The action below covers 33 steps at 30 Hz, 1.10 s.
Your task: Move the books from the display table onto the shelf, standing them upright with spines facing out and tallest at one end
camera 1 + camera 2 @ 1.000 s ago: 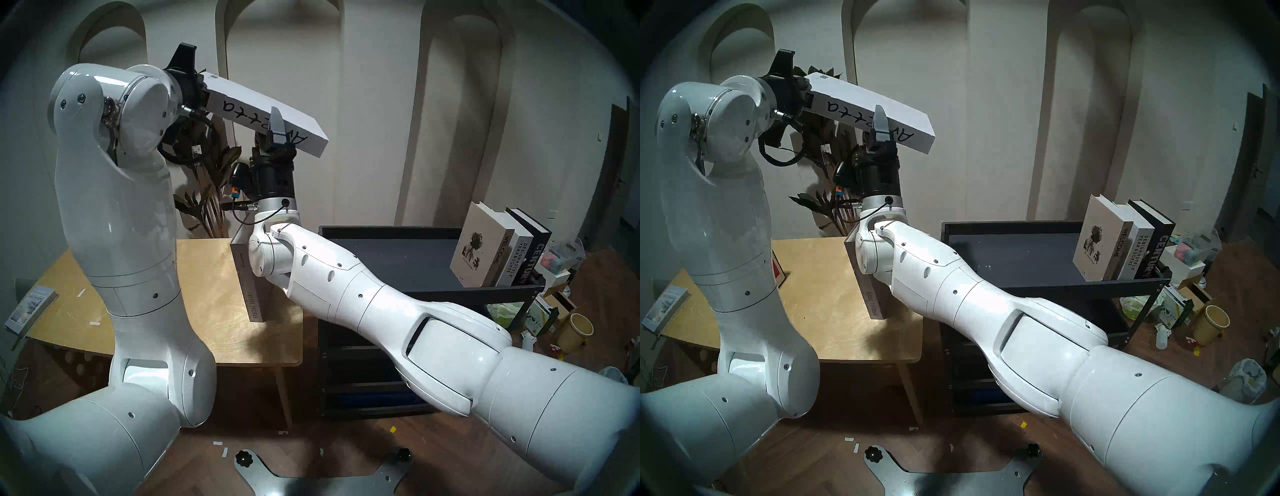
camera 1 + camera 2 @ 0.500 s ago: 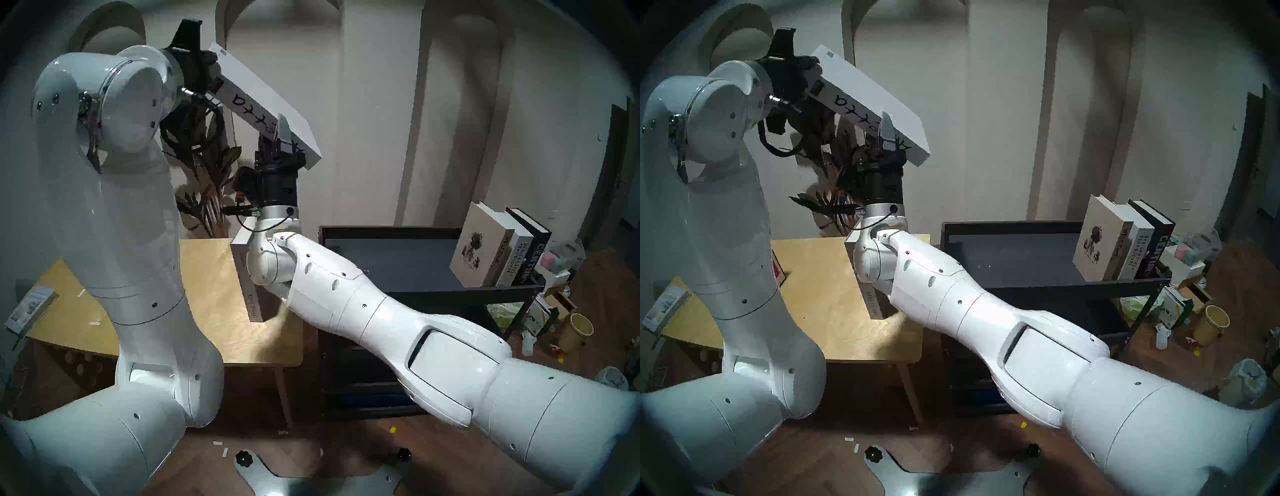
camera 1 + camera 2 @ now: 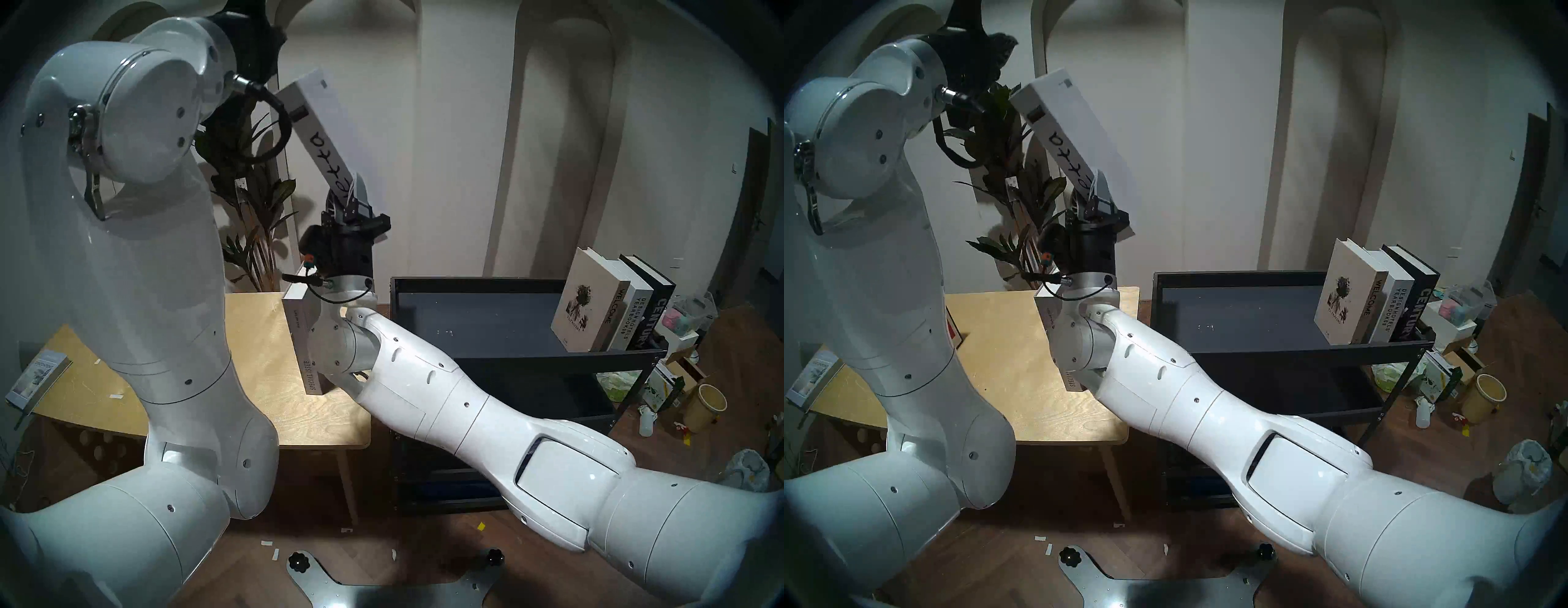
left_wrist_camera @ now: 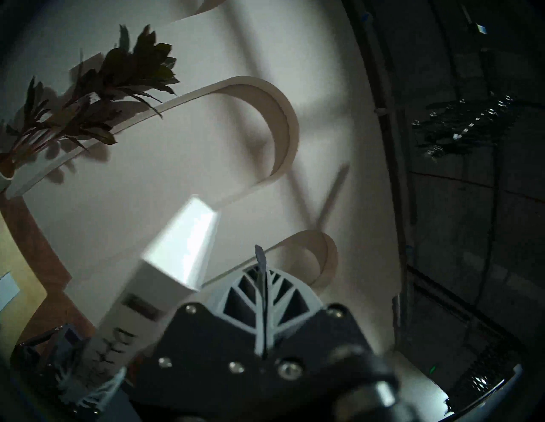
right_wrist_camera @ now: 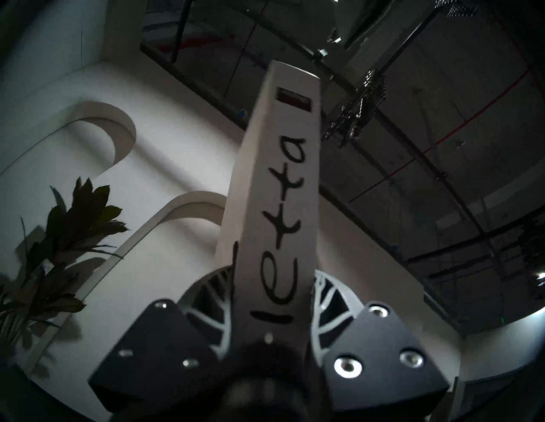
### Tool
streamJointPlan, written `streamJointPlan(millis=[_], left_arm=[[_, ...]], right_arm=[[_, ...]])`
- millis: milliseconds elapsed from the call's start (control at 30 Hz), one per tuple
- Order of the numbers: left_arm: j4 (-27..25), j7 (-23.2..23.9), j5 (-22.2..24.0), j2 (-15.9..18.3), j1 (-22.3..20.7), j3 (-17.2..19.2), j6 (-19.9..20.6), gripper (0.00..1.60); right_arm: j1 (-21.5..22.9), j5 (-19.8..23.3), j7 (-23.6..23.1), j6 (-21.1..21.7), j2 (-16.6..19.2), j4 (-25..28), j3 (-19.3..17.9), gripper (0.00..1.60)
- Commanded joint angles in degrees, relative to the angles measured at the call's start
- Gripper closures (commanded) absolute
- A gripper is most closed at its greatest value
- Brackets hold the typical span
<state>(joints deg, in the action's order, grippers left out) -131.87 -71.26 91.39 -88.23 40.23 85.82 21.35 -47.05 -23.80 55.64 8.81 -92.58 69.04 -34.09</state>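
Note:
The white Arietta book (image 3: 326, 127) (image 3: 1068, 127) (image 5: 283, 176) stands steeply tilted in the air above the display table (image 3: 263, 407). My right gripper (image 3: 350, 191) (image 5: 274, 280) is shut on its lower end, one finger on each cover. My left gripper (image 3: 996, 46) (image 4: 261, 265) hangs up and left of the book's top end, shut on nothing and apart from it. The grey Special Issue book (image 3: 303, 344) stands upright on the table, half hidden by my right wrist. On the shelf (image 3: 488, 314), Welcome (image 3: 594, 305), Designhotels Yearbook (image 3: 634, 314) and Century (image 3: 653, 318) stand at the right end.
A small thin Discontent book (image 3: 38, 378) rests on a stand at the far left. A leafy plant (image 3: 259, 212) stands behind the table. A yellow bucket (image 3: 706, 405), boxes and bags crowd the floor right of the shelf.
My left gripper has let go of the Arietta book's upper end, shut, and drawn up and away. The book has swung from a shallow slant to nearly upright.

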Motion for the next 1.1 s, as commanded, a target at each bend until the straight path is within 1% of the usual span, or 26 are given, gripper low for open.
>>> streamJointPlan(millis=[0, 33, 67, 100, 200, 333, 367, 467, 600, 700, 767, 800, 833, 900, 933, 1067], left_arm=[[-1.84, 2.87, -0.12, -0.39, -2.88, -1.46, 0.37, 1.60], [-1.97, 3.23, -0.33, -0.35, -3.24, -1.70, 0.44, 1.60], [-2.05, 3.30, -0.38, -0.41, -3.57, -1.87, 0.46, 1.60], [-2.20, 3.52, -0.42, -0.48, -3.91, -1.96, 0.45, 1.60], [-2.97, 4.01, -0.61, -0.22, -4.72, -1.97, 0.79, 1.60], [-4.68, 5.86, -0.79, 0.81, -6.92, -0.60, 2.01, 1.60], [-5.48, 6.68, -1.35, 1.80, -7.93, -0.14, 2.84, 1.60], [-7.18, 8.31, -1.86, 3.41, -9.91, 2.63, 4.19, 1.60], [-8.13, 9.35, -3.97, 6.98, -11.47, 9.06, 5.79, 1.60], [-8.13, 9.45, -5.36, 9.25, -10.90, 11.90, 6.39, 1.60], [-7.90, 9.39, -6.21, 10.55, -9.80, 14.00, 6.99, 1.60], [-7.54, 9.04, -6.94, 11.20, -9.13, 14.49, 7.46, 1.60], [-7.35, 9.27, -7.10, 11.91, -8.53, 16.42, 8.14, 1.60], [-7.14, 8.84, -7.63, 12.45, -7.91, 16.59, 8.56, 1.60], [-6.88, 8.98, -8.09, 13.29, -7.30, 18.15, 9.39, 1.60], [-5.80, 8.53, -9.72, 15.42, -4.57, 20.09, 11.89, 1.60]], right_arm=[[-1.91, 1.41, -0.74, -1.33, 2.82, 6.50, -0.72, 1.60], [-1.57, 1.43, -0.62, -1.40, 2.95, 6.78, -1.01, 1.60], [-1.69, 1.78, -1.26, -0.99, 3.69, 8.37, -1.25, 1.60], [-1.19, 1.64, -0.83, -1.15, 3.71, 8.04, -1.63, 1.60], [-0.84, 2.31, -1.86, -0.53, 5.43, 10.55, -2.81, 1.60], [-1.10, 4.74, -2.92, -0.93, 7.43, 12.45, -5.58, 1.60], [-1.10, 5.20, -2.79, -1.33, 7.69, 11.98, -6.27, 1.60], [-1.95, 6.94, -3.39, -1.73, 9.01, 13.34, -7.97, 1.60], [-3.46, 9.72, -3.77, -2.53, 10.65, 15.19, -10.33, 1.60], [-4.54, 11.32, -4.02, -3.18, 11.81, 17.11, -11.58, 1.60], [-5.28, 12.42, -4.27, -3.58, 12.42, 18.65, -12.26, 1.60], [-5.51, 12.76, -4.21, -3.73, 12.63, 19.20, -12.57, 1.60], [-5.89, 13.32, -4.36, -3.90, 12.96, 19.99, -12.90, 1.60], [-6.03, 13.72, -4.38, -3.97, 12.92, 20.25, -13.12, 1.60], [-6.49, 14.24, -4.50, -4.17, 13.47, 21.26, -13.50, 1.60], [-7.97, 15.84, -4.98, -4.64, 14.66, 23.45, -14.27, 1.60]])
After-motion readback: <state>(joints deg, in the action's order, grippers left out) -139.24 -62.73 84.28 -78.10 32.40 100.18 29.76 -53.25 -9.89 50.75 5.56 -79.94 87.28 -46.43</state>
